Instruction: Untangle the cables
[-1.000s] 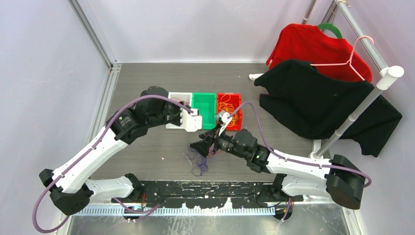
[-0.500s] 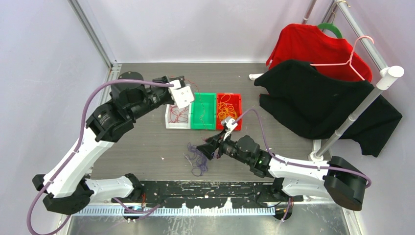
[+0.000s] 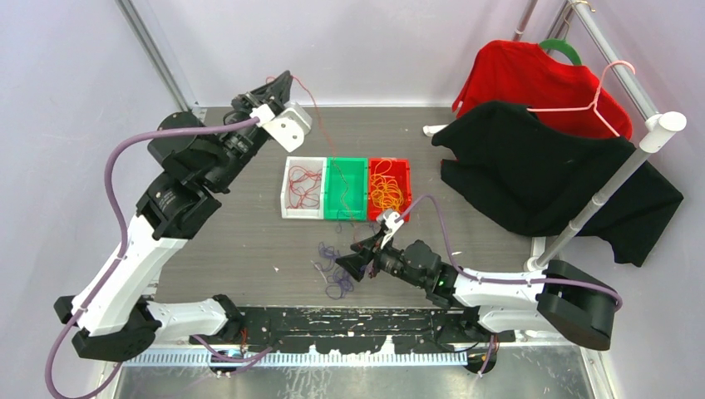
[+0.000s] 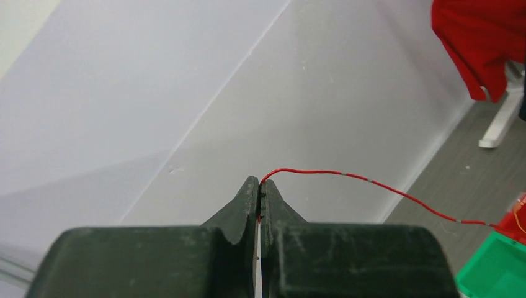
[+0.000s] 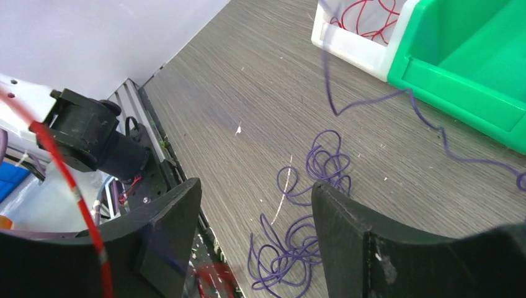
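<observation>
Left fingers [image 4: 253, 192] aloft — red cable [image 4: 372, 182] between

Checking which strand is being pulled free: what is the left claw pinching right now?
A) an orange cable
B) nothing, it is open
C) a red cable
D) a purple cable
C: in the left wrist view the left claw is shut on the end of a thin red cable, which trails off to the right.
</observation>
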`<control>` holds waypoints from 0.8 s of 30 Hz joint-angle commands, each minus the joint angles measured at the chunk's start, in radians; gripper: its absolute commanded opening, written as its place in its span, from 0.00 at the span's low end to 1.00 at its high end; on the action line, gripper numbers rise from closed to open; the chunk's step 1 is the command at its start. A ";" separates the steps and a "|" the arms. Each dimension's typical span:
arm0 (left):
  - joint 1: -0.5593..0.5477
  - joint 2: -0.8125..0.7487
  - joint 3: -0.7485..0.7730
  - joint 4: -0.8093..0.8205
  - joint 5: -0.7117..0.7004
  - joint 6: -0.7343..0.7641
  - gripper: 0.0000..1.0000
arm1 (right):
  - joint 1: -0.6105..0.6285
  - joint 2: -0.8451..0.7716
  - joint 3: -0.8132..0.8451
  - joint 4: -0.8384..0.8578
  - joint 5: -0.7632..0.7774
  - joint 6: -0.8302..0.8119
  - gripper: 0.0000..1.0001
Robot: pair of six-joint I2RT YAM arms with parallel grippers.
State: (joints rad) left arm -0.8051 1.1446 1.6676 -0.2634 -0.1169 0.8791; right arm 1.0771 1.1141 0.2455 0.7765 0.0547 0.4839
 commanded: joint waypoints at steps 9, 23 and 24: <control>0.001 0.001 0.110 0.123 0.009 0.037 0.00 | 0.044 -0.014 -0.025 0.074 0.122 0.007 0.70; 0.019 0.102 0.327 0.326 -0.100 0.213 0.00 | 0.072 -0.479 -0.181 -0.049 0.151 0.010 0.80; 0.020 0.107 0.339 0.340 -0.100 0.196 0.00 | 0.072 -0.507 -0.178 -0.104 0.161 0.007 0.80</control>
State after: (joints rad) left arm -0.7940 1.2514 1.9335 -0.0879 -0.1837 1.0748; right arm 1.1435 0.7139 0.0647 0.7586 0.1665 0.4965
